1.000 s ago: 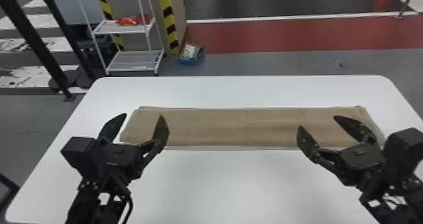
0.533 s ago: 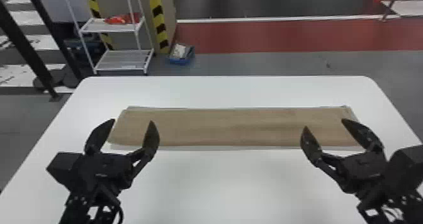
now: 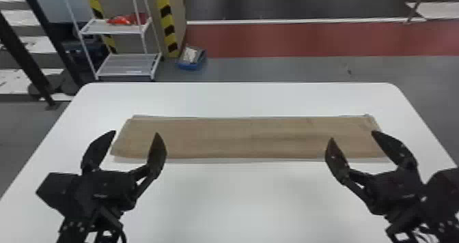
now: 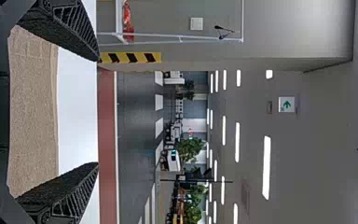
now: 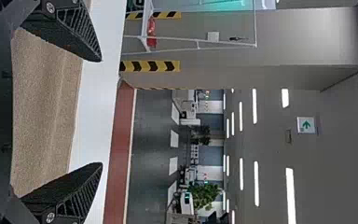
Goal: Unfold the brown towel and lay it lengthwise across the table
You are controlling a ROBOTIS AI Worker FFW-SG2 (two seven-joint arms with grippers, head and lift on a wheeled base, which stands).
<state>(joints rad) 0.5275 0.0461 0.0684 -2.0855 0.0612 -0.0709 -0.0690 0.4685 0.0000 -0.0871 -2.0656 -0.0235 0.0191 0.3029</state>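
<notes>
A brown towel [image 3: 239, 136] lies as a long, flat strip from left to right across the white table [image 3: 239, 198]. My left gripper [image 3: 136, 133] stands open over its left end, and my right gripper [image 3: 353, 136] is open over its right end, both on the near side. In the left wrist view, the towel [image 4: 32, 112] is seen between the spread fingers of the left gripper [image 4: 98, 112]. Brown cloth [image 5: 46, 107] also shows between the parted fingers of the right gripper [image 5: 101, 112] in the right wrist view. Nothing is held in either.
Bare tabletop surrounds the towel on its far and near sides. Beyond the table's far edge, on the floor, stand a white shelf rack [image 3: 126, 65] with a red item on it and a blue bin [image 3: 192, 58]. Yellow-black striped posts rise behind the rack.
The head view first shifted so the scene moved left, then a little further left. Both grippers stay open near the towel's ends, and the towel lies as before.
</notes>
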